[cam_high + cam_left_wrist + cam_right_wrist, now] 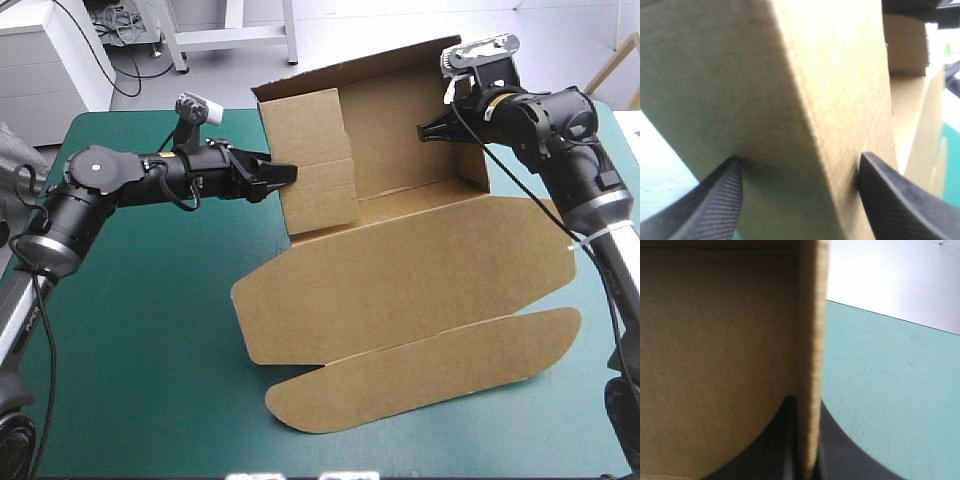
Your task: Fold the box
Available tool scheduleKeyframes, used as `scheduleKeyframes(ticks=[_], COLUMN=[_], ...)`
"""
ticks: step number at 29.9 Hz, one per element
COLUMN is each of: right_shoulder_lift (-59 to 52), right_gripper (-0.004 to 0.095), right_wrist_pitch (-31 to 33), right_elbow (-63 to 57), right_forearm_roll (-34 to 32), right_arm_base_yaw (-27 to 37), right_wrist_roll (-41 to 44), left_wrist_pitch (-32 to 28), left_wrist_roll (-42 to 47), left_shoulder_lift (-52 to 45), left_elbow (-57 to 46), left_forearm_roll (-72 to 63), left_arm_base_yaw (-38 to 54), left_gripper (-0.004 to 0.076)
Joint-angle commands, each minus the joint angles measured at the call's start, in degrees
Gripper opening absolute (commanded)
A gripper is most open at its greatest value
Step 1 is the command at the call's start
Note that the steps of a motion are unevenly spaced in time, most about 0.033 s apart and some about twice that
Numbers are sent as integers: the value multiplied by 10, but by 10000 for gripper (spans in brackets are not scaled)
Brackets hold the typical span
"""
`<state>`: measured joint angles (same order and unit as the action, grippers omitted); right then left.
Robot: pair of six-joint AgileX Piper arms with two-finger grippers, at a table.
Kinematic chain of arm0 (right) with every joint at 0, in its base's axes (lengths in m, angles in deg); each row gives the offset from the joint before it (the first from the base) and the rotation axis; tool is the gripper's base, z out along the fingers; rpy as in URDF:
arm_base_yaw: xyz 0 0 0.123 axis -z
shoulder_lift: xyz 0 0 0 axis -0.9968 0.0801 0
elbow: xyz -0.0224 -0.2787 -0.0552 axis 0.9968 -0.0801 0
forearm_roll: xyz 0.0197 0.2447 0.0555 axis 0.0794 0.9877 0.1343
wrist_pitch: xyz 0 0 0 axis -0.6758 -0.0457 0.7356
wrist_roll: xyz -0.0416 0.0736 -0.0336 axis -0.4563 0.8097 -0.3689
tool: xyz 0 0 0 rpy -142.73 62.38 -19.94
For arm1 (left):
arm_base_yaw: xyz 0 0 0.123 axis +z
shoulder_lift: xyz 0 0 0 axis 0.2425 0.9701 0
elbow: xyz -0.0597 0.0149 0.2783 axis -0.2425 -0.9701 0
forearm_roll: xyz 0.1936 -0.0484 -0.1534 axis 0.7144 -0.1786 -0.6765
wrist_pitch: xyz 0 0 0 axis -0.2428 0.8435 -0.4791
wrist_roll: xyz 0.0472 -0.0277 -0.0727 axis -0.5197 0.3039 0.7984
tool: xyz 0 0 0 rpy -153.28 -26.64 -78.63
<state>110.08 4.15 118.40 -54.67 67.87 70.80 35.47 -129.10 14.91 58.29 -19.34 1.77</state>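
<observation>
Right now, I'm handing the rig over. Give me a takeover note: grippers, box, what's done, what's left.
Left gripper: open, fingers either side of the left wall.
Right gripper: shut on the right wall, which stands upright.
Box: mid-table on the teal-green cover.
Done: rear wall and both side walls raised.
Left: probably tucking the side walls; lid lies flat.

looks like a lab: teal-green covered desk [130,330], white cabinet [40,60], loose cables [118,25] on floor, white metal stand [232,38] behind.
</observation>
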Motion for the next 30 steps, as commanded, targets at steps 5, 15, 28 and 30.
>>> scheduleKeyframes(ticks=[5,15,28,30], right_shoulder_lift=[-21,-21,-21,-21], right_gripper=[-8,-8,-11,-14], right_wrist_pitch=[-78,-94,-92,-92], right_elbow=[16,16,16,16], right_forearm_roll=[14,13,18,19], right_arm_base_yaw=[-6,-6,-6,-6], right_wrist_roll=[55,67,67,67], left_wrist_pitch=[-52,-75,-68,-68], left_wrist_roll=[349,690,811,811], left_shoulder_lift=[-5,37,42,42], left_elbow=[161,203,203,203], left_forearm_roll=[371,778,940,940], left_arm_base_yaw=[-107,-225,-276,-276], left_gripper=[466,465,193,89])
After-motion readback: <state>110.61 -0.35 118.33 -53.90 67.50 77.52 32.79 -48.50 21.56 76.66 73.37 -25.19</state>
